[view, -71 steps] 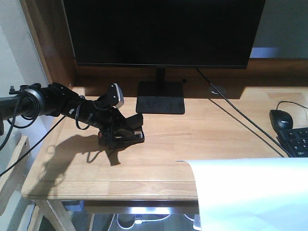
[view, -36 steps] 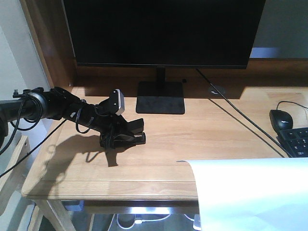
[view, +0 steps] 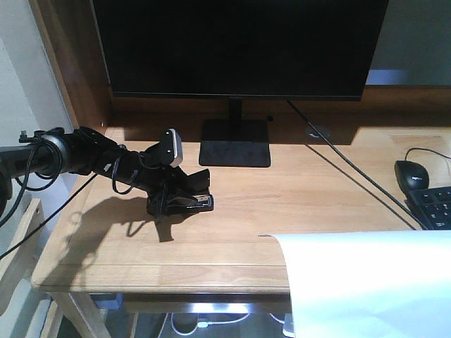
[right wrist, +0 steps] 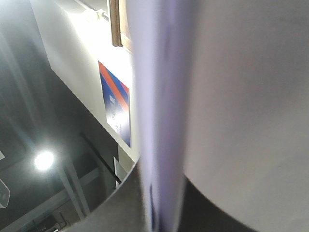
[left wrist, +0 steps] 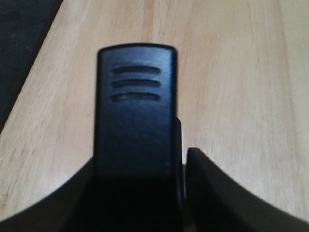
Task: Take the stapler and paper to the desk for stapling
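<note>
The black stapler [view: 195, 204] lies low on the light wood desk [view: 296, 190], left of the middle, and my left gripper [view: 182, 193] is shut on it. In the left wrist view the stapler [left wrist: 135, 121] juts forward between the dark fingers of the left gripper [left wrist: 142, 162], over the desk [left wrist: 231, 72]. White paper [view: 366, 282] hangs over the desk's front right corner. In the right wrist view my right gripper [right wrist: 161, 198] is shut on the paper [right wrist: 231, 87], which runs edge-on between the jaws. The right gripper is hidden in the front view.
A large black monitor [view: 239, 46] stands at the back on a square base [view: 235, 151]. A black mouse [view: 411, 174] and a keyboard [view: 433, 206] lie at the right edge. A dark cable [view: 352, 169] crosses the desk diagonally. A wooden panel [view: 70, 56] rises at the left.
The left arm sank slightly toward the desk with the stapler in its grip, then stayed almost still. The paper has not moved.
</note>
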Tool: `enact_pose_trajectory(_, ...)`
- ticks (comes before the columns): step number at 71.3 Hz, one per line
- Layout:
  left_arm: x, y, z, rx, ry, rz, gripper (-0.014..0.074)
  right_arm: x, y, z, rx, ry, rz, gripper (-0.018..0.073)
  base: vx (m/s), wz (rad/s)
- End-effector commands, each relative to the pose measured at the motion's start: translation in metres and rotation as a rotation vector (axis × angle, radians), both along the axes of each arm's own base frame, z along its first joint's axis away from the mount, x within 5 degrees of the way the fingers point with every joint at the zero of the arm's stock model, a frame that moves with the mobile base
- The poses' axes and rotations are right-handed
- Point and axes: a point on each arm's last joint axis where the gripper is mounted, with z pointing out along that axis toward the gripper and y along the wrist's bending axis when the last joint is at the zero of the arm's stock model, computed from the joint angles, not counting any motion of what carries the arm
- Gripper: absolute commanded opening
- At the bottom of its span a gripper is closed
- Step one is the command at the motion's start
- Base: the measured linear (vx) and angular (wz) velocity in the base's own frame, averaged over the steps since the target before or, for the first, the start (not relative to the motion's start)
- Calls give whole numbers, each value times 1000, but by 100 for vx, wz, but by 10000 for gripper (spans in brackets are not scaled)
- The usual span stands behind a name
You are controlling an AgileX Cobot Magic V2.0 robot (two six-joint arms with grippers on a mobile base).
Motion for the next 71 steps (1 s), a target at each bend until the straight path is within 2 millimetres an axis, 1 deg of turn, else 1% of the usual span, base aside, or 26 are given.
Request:
enact_pose_trajectory(1,4,-5,43,-76,-73,12,447,-1,1,1,5,-26,14,-3,0,0)
enact_pose_trajectory(7,3,-5,47,-80,-72,20,473,-1,1,1,5,-26,14,-3,0,0)
enact_pose_trajectory(17,1,-5,59,-83,-89,8,471,-1,1,1,4,-25,14,-3,0,0)
enact_pose_trajectory(42,-13,-6,113,-128,-163,-56,467,-1,1,1,4,-25,14,-3,0,0)
enact_pose_trajectory(52,-15,-6,121,-132,-178,-63,454,-1,1,1,4,-25,14,-3,0,0)
enact_pose_trajectory(56,-16,-5,121,-127,-178,-66,416,-1,1,1,4,-25,14,-3,0,0)
enact_pose_trajectory(60,-16,-5,120,-119,-179,-70,349,-1,1,1,4,-25,14,-3,0,0)
enact_pose_trajectory(68,-16,-4,118,-86,-184,-85,155,-1,1,1,4,-25,14,-3,0,0)
enact_pose_trajectory(69,-16,-4,118,-85,-185,-85,143,-1,1,1,4,-25,14,-3,0,0)
enact_pose_trajectory(71,-16,-3,117,-81,-184,-85,79,-1,1,1,4,-25,14,-3,0,0)
